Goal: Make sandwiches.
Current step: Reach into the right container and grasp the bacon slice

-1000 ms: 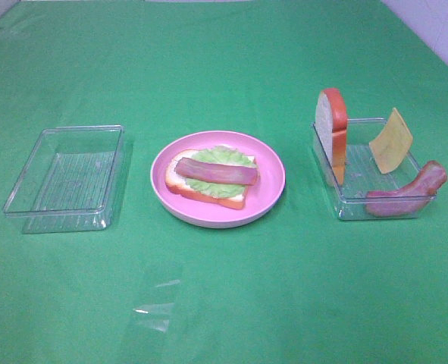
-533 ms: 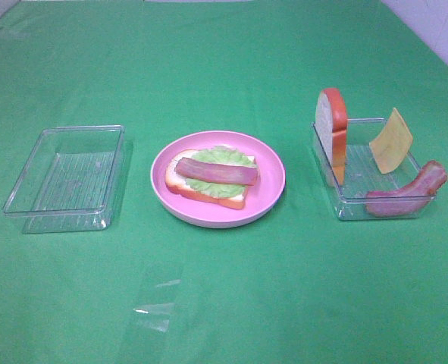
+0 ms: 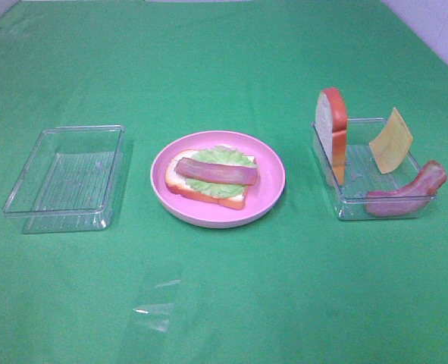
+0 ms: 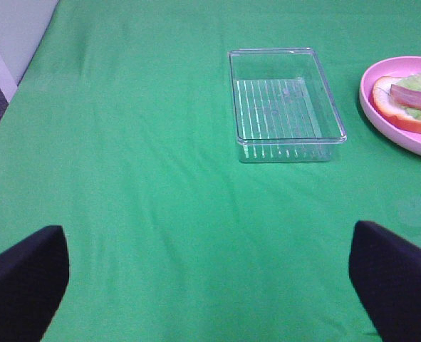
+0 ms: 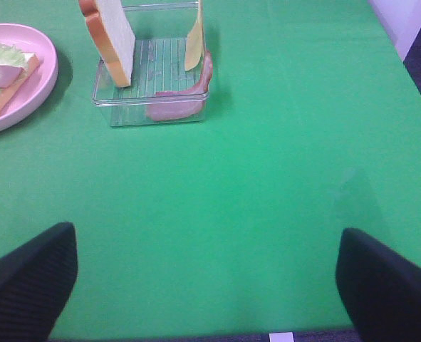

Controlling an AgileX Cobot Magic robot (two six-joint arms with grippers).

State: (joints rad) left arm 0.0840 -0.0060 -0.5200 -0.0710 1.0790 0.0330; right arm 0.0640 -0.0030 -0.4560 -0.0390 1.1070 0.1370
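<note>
Sandwich (image 3: 212, 180) half-built at the centre of a green cloth (image 3: 224, 68): one white bread slice lies flat on a pink plate (image 3: 273, 189), topped by a lettuce leaf (image 3: 227, 158) and a single bacon strip (image 3: 216, 172) laid across it.

To the right of the plate, a clear tray (image 3: 375, 210) holds the other parts. A second bread slice (image 3: 332, 125) stands on edge at the tray's left end. A yellow cheese square (image 3: 391, 141) leans at its far right, and another bacon strip (image 3: 409, 189) is draped over the near right corner. A second clear tray (image 3: 26, 208) sits to the plate's left.

The high camera takes in both trays and the whole plate, but neither arm. Only the wrist cameras show the grippers. The left gripper (image 4: 209, 246) hangs over bare cloth on the near side of the left tray, jaws spread wide and holding nothing. The right gripper (image 5: 206, 239) hangs likewise on the near side of the right tray, jaws wide apart, nothing between them. Each wrist view catches only a slice of the plate, plus a strip of dark floor beyond the table's edge.
</note>
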